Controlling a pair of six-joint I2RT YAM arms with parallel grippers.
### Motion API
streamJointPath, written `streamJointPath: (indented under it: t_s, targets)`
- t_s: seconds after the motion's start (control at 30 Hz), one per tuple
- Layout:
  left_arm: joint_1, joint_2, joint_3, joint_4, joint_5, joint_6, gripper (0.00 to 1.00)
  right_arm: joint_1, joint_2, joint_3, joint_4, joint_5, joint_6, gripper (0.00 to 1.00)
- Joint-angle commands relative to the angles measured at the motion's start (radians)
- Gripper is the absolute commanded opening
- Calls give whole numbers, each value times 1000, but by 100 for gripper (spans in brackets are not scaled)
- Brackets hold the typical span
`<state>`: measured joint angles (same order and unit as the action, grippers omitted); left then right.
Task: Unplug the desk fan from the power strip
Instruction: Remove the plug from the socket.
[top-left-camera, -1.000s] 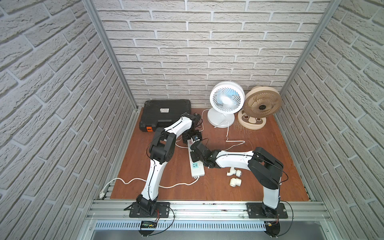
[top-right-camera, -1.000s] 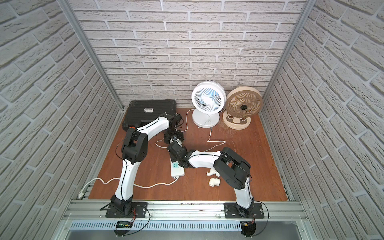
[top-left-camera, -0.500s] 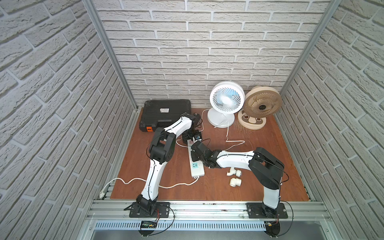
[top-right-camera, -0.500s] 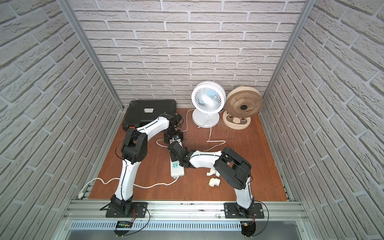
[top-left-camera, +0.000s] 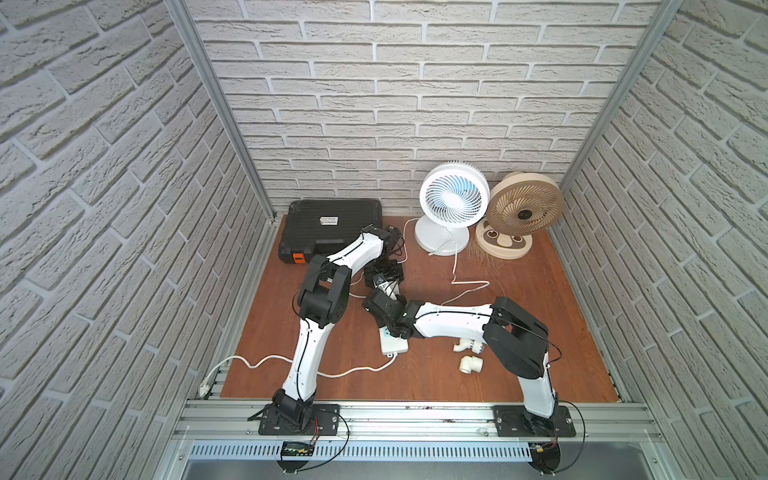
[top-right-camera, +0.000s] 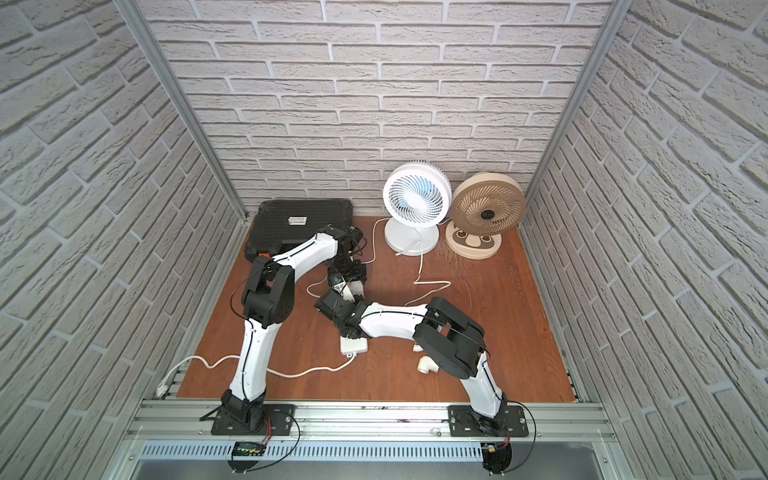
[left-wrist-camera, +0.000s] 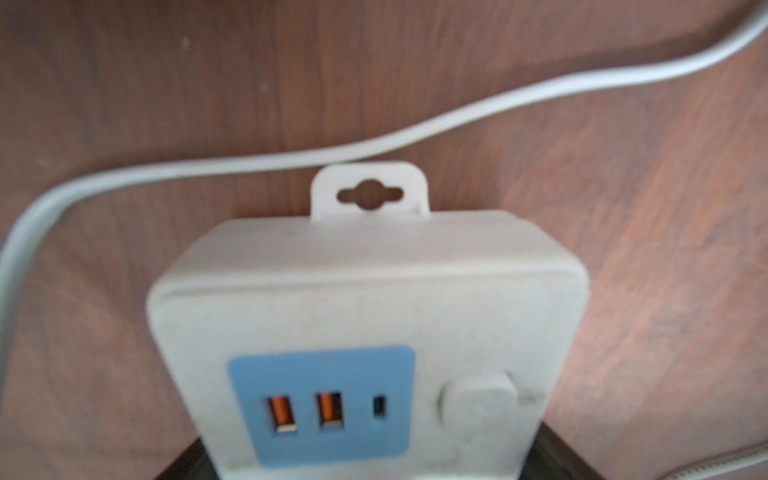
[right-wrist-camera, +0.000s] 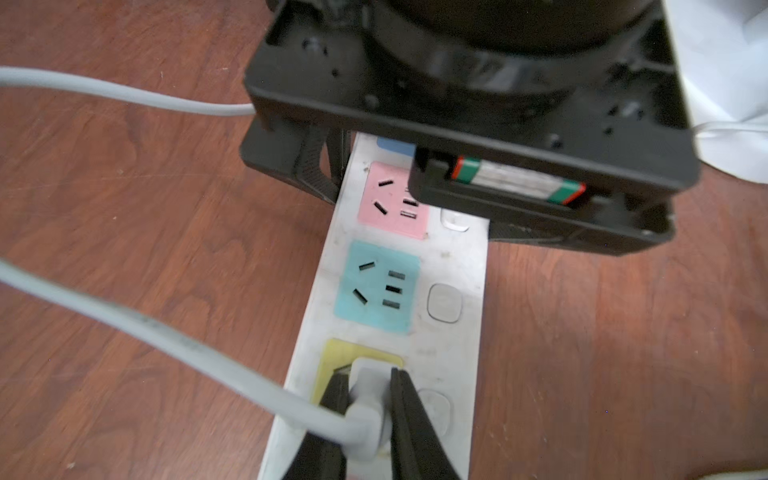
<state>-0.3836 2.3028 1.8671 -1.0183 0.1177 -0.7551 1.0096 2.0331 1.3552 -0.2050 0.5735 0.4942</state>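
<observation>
A wood-brown counter (top-left-camera: 540, 332) sits inside white brick walls (top-left-camera: 374, 104), with an aluminium rail (top-left-camera: 415, 415) at the near edge carrying both arm bases.

Nearest the rail, the strip's white cord (top-left-camera: 266, 359) snakes across the counter to the near end of the strip (top-left-camera: 394, 344). Two white pipe elbows (top-left-camera: 471, 365) lie to its right, under the right arm. The strip lies flat near the counter's middle, its long axis running near to far, cord end toward the rail and USB end toward the back wall.

In the right wrist view the right hand (right-wrist-camera: 368, 409) is clamped on the plug (right-wrist-camera: 365, 395), which is seated in the yellow socket (right-wrist-camera: 332, 361); blue (right-wrist-camera: 376, 286) and pink (right-wrist-camera: 392, 199) sockets beyond it are free. The plug's cable (right-wrist-camera: 166, 332) trails off sideways.

The left hand (right-wrist-camera: 415, 199) straddles the strip's far end, one finger (right-wrist-camera: 316, 166) at each side edge; whether it presses the strip cannot be told. Its wrist view shows the USB panel (left-wrist-camera: 322, 405) and hanging tab (left-wrist-camera: 370, 193).

Farther back stand a black case (top-left-camera: 332, 226), a white fan (top-left-camera: 453, 203) and a beige fan (top-left-camera: 523, 212) against the wall.
</observation>
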Motion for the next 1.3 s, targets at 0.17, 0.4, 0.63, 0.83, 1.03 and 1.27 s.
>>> streamJointPath:
  t_s: [0.17,0.4,0.63,0.83,1.03,1.27]
  targets:
    - [25,127,-80,-67,23,-27,0,25,-19,5,17,-22,-4,3]
    - [26,123,-80,-69,19,-21,0,-41,-95,-90,85,-158,111,3]
    - [25,120,-76,-71,17,-18,0,-122,-136,-179,156,-306,221,3]
    - [26,123,-70,-74,17,-16,0,-127,-139,-175,143,-317,218,3]
    - [26,124,-65,-78,17,-14,0,-115,-122,-138,93,-281,192,3]
    - [26,127,-61,-82,14,-13,0,-72,-84,-48,-17,-176,138,2]
